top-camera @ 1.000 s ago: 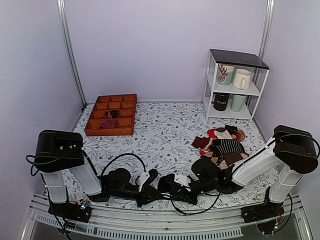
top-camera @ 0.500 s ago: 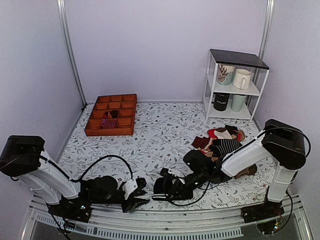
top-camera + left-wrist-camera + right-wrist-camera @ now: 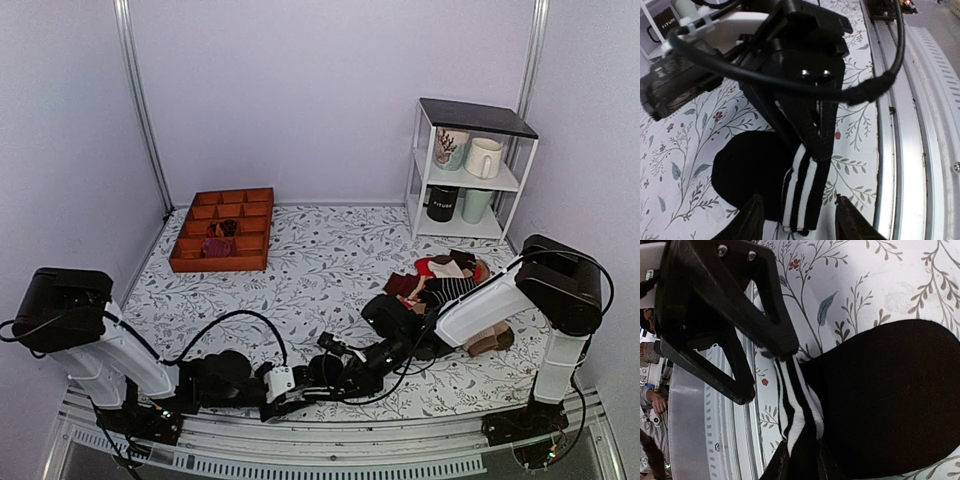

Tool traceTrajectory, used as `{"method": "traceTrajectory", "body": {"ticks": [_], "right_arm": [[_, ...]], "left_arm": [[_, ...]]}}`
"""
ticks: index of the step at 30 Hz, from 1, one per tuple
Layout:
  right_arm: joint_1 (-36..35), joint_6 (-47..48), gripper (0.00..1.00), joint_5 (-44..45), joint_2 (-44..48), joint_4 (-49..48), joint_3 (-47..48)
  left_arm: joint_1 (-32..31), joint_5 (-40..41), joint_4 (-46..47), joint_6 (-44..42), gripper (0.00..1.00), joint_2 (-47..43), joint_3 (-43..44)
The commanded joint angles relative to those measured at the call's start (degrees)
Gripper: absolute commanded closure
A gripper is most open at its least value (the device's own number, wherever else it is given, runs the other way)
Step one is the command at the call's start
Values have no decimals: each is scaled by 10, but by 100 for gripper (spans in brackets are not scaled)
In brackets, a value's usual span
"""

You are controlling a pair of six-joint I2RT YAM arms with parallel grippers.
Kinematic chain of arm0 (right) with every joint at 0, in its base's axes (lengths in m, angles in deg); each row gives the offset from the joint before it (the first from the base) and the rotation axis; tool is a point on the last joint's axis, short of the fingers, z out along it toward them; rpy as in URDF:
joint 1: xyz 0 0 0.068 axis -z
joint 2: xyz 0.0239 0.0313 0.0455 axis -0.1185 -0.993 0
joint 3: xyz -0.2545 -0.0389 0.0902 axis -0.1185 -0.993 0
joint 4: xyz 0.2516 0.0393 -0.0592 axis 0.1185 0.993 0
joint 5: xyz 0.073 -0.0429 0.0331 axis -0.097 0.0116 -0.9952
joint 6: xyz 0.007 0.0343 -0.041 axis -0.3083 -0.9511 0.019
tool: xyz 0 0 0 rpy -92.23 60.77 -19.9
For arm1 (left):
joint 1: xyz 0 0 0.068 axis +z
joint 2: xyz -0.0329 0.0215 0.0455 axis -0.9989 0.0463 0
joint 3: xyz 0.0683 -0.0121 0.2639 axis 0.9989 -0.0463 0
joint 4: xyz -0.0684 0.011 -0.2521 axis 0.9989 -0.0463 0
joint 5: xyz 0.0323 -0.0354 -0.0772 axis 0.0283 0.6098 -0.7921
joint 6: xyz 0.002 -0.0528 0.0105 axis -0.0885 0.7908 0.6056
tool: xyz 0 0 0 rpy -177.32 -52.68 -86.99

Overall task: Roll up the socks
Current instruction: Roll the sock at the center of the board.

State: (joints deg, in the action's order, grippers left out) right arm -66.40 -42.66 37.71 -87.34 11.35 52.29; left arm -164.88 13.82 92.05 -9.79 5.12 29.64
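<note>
The socks are black with white stripes at one end and lie flat on the floral table near its front edge. My right gripper is shut on the striped end, pinching it up from the table. It also shows in the left wrist view, reaching in from above. My left gripper is open, its fingers straddling the striped end without touching it. In the top view both grippers meet low at the front middle, left and right. The socks are mostly hidden there.
A pile of mixed socks lies at the right. A white shelf with mugs stands at the back right, an orange compartment tray at the back left. The metal rail runs along the table's front edge beside the grippers.
My left arm leaned back low to the left, then came a little right again, its gripper staying near the socks. My right gripper stayed almost in place with the striped end.
</note>
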Motion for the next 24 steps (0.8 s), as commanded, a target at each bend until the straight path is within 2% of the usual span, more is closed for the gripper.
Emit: {"method": "traceTrajectory", "body": {"ticks": [1, 8, 14, 21, 24], "right_arm": [[-2, -6, 82, 41, -45, 115, -13], [-1, -6, 82, 40, -48, 118, -14], [-1, -11, 82, 40, -53, 119, -13], [-1, -15, 81, 48, -53, 125, -6], [-1, -6, 69, 72, -28, 115, -8]], "left_arm": [[-8, -45, 30, -11, 50, 32, 10], [-7, -35, 24, 9, 53, 61, 21], [-3, -50, 22, 20, 79, 66, 25], [15, -81, -31, 76, 93, 76, 44], [31, -96, -45, 125, 99, 75, 35]]}}
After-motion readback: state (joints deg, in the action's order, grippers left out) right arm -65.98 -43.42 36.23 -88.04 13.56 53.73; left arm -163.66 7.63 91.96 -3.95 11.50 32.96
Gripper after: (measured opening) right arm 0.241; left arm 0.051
